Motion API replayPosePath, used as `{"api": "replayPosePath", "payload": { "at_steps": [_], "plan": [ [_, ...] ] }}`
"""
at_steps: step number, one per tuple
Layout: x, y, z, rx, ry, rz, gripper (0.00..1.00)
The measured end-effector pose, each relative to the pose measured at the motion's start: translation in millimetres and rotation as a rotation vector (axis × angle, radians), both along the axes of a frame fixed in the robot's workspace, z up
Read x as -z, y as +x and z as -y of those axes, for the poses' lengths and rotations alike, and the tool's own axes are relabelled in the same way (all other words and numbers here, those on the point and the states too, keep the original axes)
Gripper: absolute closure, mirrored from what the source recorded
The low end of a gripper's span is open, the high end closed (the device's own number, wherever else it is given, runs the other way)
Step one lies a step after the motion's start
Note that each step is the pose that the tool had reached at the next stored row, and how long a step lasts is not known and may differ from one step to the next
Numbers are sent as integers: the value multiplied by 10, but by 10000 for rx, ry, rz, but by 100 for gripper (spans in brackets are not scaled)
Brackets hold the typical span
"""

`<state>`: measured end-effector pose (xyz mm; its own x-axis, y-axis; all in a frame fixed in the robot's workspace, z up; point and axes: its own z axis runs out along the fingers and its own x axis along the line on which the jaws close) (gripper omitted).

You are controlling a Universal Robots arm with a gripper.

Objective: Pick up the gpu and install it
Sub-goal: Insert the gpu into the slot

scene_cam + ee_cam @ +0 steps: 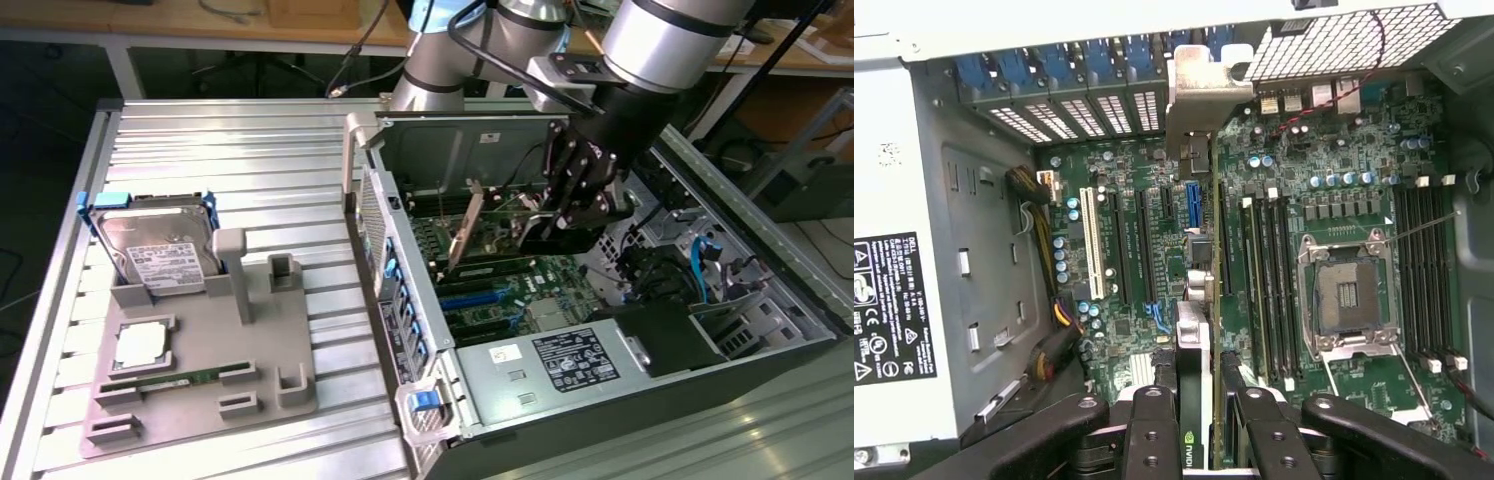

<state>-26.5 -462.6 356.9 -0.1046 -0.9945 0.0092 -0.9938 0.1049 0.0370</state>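
You are working over a ribbed metal worktop (254,160), and the largest item on it is the open computer case (641,390), lying with its motherboard (527,285) facing up. Your arm (667,40) is reaching down into the case from the far side.

In the wrist view the motherboard (1154,230) is showing its expansion slots, a white slot (1091,245) among them, and the bare processor socket (1349,290) beside the memory slots. The power supply (561,365), carrying a black label, is sitting at the near end of the case.

To the exterior view's left, a grey fixture tray (200,360) is lying on the worktop, well apart from the case. It is holding a hard drive (160,255) propped at a tilt, a processor (140,345) lying flat, and a green memory stick (167,382) along its near edge.

Your hand (567,225) is inside the case, pinching the gpu (467,235) between its fingers (1154,430). The gpu (1199,300) is standing on edge above the motherboard, its silvery bracket (1189,100) pointing toward the rear wall of slot covers. Whether the card edge is touching a slot, you cannot tell from these views.
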Motion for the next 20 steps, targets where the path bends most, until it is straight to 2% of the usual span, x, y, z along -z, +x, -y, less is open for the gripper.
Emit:
{"api": "replayPosePath", "payload": {
  "at_steps": [20],
  "plan": [
    [42, 0, 0, 0, -1, 0, 73]
  ]
}}
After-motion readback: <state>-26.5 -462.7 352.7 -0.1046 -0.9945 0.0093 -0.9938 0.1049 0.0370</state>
